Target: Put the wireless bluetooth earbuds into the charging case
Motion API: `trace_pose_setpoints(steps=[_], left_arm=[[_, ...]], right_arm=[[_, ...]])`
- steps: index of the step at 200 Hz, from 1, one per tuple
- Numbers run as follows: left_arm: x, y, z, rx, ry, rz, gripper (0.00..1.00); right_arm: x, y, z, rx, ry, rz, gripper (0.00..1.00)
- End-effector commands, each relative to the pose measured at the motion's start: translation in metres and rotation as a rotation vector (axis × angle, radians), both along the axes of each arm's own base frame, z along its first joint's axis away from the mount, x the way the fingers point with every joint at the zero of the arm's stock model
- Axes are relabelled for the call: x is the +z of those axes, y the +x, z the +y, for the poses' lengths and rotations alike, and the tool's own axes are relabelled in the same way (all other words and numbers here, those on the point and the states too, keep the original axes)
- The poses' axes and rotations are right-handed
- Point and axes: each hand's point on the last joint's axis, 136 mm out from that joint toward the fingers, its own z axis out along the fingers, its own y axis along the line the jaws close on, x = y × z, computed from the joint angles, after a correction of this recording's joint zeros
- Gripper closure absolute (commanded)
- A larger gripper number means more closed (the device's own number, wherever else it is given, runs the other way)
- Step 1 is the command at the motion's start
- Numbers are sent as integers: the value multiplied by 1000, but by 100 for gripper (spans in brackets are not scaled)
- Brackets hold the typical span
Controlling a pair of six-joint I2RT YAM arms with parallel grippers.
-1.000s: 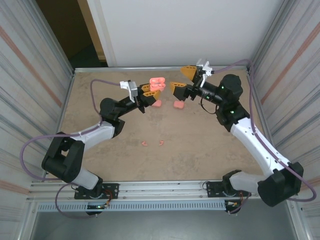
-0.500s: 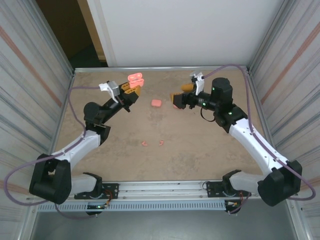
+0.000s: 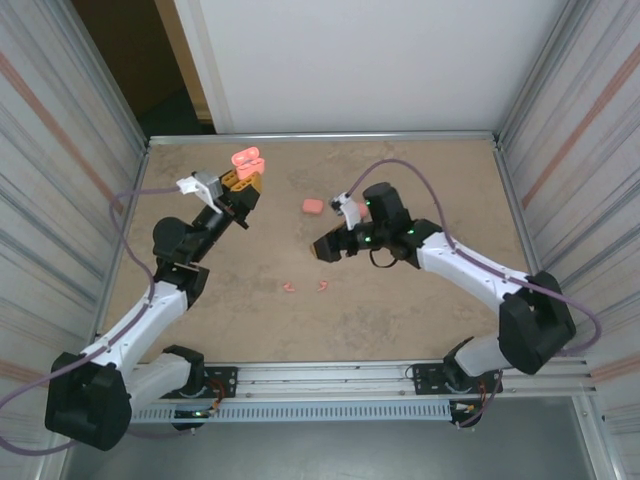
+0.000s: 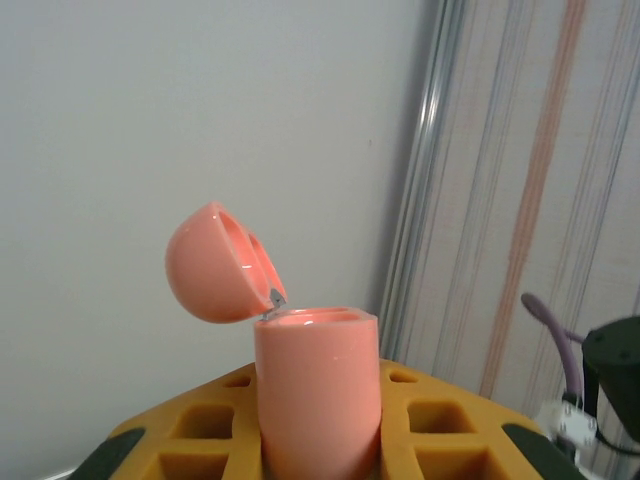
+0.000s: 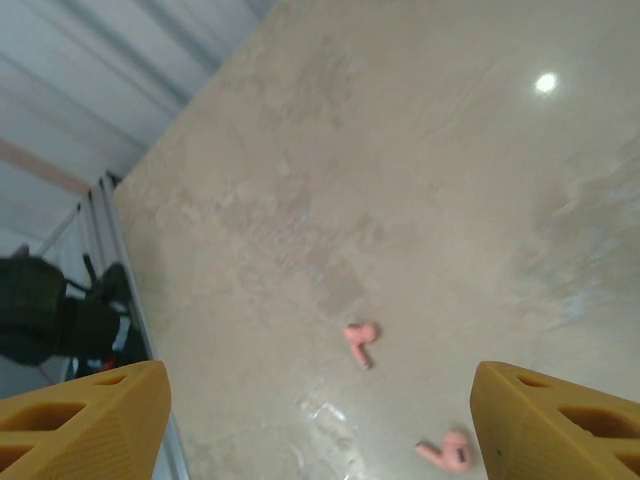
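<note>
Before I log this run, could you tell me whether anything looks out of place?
Nothing is damaged; two earbuds lie loose on the table, away from the open case held aloft by the left end effector.

The left tool (image 4: 320,445) was clamped on a salmon-pink charging case (image 4: 318,385), which stood upright between its yellow, honeycomb-patterned fingers (image 4: 215,428). The case's domed lid (image 4: 213,262) was hinged open, tipped back to the left, its hollow inner side facing right. A plain white wall (image 4: 150,110) stood behind, with a ribbed metal panel (image 4: 545,190) bearing a reddish stripe to the right. Low on the right edge, a purple cable (image 4: 553,325) ran beside a black arm part (image 4: 614,355).
</note>
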Motion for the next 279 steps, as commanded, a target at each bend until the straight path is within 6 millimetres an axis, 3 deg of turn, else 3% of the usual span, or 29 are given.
trace_pose_setpoints(steps=[1,48,82,194,279], left_arm=[[5,-1,15,73,-17,-25,100],[5,-1,17,81,-23,-21,100],[4,1,17,84,-24,-17,100],[3,5,14,70,-30,-10,100],[2,5,14,72,-28,-9,100]], right_arm=[[-30,-22,14,59,-63,85,22],[-70,-44,46,120,-155,156,23],[-92,-44,56,116,-228,168,24],[-135,-36,80,126,-301,202,24],[-155,-51,84,162,-339,244,24]])
